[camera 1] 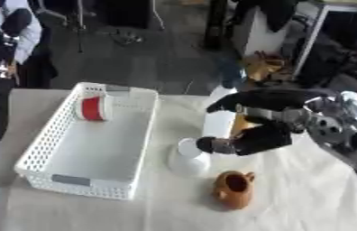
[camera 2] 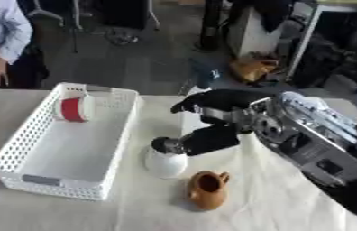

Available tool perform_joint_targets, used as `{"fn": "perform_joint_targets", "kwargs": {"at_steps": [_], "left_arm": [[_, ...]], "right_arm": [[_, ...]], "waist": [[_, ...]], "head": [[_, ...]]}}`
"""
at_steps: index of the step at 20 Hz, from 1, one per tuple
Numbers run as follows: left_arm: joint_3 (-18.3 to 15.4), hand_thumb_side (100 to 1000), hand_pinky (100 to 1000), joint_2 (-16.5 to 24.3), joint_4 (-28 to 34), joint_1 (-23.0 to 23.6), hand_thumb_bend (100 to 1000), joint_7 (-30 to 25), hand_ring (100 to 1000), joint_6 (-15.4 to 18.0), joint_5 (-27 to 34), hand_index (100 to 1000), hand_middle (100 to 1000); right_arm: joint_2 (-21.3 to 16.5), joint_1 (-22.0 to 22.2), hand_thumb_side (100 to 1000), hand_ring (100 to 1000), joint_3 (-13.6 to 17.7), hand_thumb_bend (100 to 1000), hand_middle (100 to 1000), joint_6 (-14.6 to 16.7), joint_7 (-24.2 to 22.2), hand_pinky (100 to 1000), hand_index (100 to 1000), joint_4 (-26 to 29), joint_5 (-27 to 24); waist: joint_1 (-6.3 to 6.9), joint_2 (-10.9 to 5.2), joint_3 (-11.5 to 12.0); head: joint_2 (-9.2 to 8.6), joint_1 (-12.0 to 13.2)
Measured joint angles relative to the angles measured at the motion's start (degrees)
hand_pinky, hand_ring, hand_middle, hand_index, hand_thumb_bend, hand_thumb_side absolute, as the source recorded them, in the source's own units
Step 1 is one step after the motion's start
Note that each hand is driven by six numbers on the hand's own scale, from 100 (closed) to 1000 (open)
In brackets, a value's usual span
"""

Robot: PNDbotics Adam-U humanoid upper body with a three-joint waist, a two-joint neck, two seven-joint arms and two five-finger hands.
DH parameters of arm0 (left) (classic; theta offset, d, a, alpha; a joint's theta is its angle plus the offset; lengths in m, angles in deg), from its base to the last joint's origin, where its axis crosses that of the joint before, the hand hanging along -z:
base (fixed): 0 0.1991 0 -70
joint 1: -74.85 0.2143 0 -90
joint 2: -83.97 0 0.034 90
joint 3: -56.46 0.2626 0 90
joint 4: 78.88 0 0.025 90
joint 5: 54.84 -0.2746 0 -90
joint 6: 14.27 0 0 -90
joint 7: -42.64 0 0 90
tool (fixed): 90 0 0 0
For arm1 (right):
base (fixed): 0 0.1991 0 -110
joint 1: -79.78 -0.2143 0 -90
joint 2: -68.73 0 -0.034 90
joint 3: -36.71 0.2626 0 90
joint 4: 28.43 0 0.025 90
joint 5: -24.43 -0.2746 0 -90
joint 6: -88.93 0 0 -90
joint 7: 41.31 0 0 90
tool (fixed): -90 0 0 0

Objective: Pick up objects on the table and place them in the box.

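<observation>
**Right hand over the white cup, basket waiting**

While the right hand (camera 1: 264, 131) reaches in from the right, its fingers spread above and its thumb below, it brackets a tall white spray bottle; the fingers are not closed on it. The thumb tip is well above an upturned white cup (camera 1: 188, 158) on the cloth-covered table (camera 1: 308, 198). Just in front of the cup lies a small brown clay pot (camera 1: 233, 189), upright, untouched. The white basket (camera 1: 55, 149) stands to the left, holding one red-and-white roll (camera 1: 93, 108) at its far end. The left hand shows at the left edge.

Judged step: the approach to a grasp, nothing lifted yet. The next move calls for the fingers to close on the brown pot, then a lift clear of the basket's near wall and a carry leftward over it.
</observation>
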Motion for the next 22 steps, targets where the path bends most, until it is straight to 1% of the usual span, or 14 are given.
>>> {"fn": "perform_joint_targets", "kwargs": {"at_steps": [3, 5, 11, 13, 17, 18, 22], "left_arm": [[0.0, 852, 921, -0.01, 0.0, 0.0, 100, -0.17, 891, 0.0, -0.05, 871, 812], [0.0, 851, 921, -0.01, 0.0, 0.0, 100, -0.24, 890, 0.05, -0.1, 870, 812], [0.0, 851, 920, -0.02, 0.0, -0.01, 100, -0.27, 886, 0.06, -0.25, 868, 808], [0.0, 852, 920, -0.04, 0.0, -0.02, 100, -0.28, 885, 0.05, -0.26, 867, 807], [0.0, 854, 919, -0.06, 0.0, -0.02, 100, -0.32, 883, 0.03, -0.27, 866, 805], [0.0, 855, 918, -0.06, 0.0, -0.02, 100, -0.37, 882, 0.01, -0.28, 864, 803], [0.0, 859, 917, -0.45, 0.0, -0.03, 100, -0.64, 876, -0.12, -0.43, 862, 798]], "right_arm": [[0.0, 2.09, 1000, 992, 0.01, 447, 966, 1.36, 1.32, 928, 1000, -0.44, 1.06], [-0.01, 3.24, 1000, 992, 0.03, 457, 965, 1.83, 2.4, 928, 1000, -0.68, 1.86], [-0.06, 6.26, 1000, 991, 0.48, 429, 966, 2.09, 5.49, 925, 1000, -0.69, 3.28], [-0.06, 7.93, 1000, 992, 0.83, 429, 966, 1.99, 6.6, 926, 1000, -0.69, 3.93], [0.0, 10.22, 1000, 996, 1.47, 441, 971, 2.2, 8.69, 930, 1000, -0.69, 5.63], [0.09, 10.62, 1000, 997, 1.55, 458, 972, 2.4, 9.07, 930, 1000, -0.69, 6.15], [1.23, 11.94, 1000, 999, 1.97, 476, 975, 3.68, 10.51, 926, 1000, -1.1, 8.55]], "waist": [[0.09, 0.04, 0.01], [0.16, 0.08, 0.01], [0.37, 0.2, 0.01], [0.39, 0.23, 0.02], [0.49, 0.39, 0.04], [0.56, 0.41, 0.04], [0.78, 0.75, 0.06]], "head": [[0.0, 0.0], [0.0, 0.0], [-0.01, -0.27], [-0.02, -0.34], [-0.06, -0.34], [-0.07, -0.34], [-0.32, -0.34]]}}
